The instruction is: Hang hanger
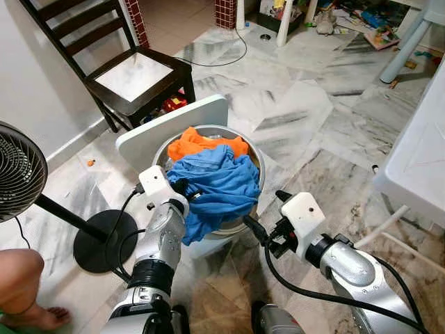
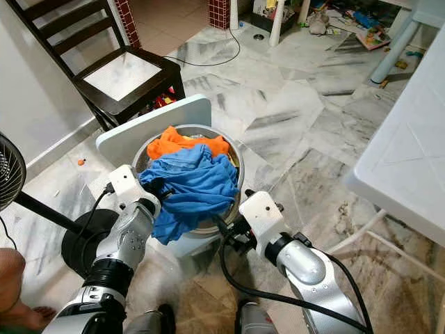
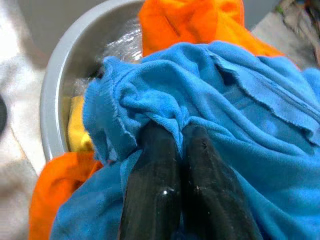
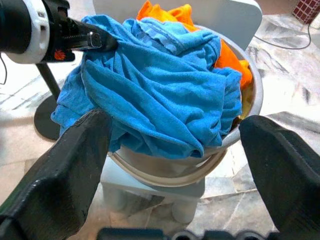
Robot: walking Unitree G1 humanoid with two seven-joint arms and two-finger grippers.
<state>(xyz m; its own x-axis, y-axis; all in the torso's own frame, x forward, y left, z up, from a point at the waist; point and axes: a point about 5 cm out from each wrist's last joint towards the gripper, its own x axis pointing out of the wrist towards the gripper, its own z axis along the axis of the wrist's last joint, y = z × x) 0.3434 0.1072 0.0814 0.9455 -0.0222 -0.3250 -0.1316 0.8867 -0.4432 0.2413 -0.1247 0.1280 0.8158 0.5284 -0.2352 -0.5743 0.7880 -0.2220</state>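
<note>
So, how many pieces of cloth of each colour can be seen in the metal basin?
Blue: 1, blue cloth, pinched by the left gripper.
Orange: 1 as far as can be told, orange cloth.
Yellow: 1, yellow cloth, mostly hidden.
Total: 3.

A crumpled blue garment point(image 1: 215, 184) is heaped over the rim of a round metal basin point(image 1: 252, 152), one fold drooping down the near side. The left pincer point(image 3: 170, 131) is clamped on its edge.
</note>
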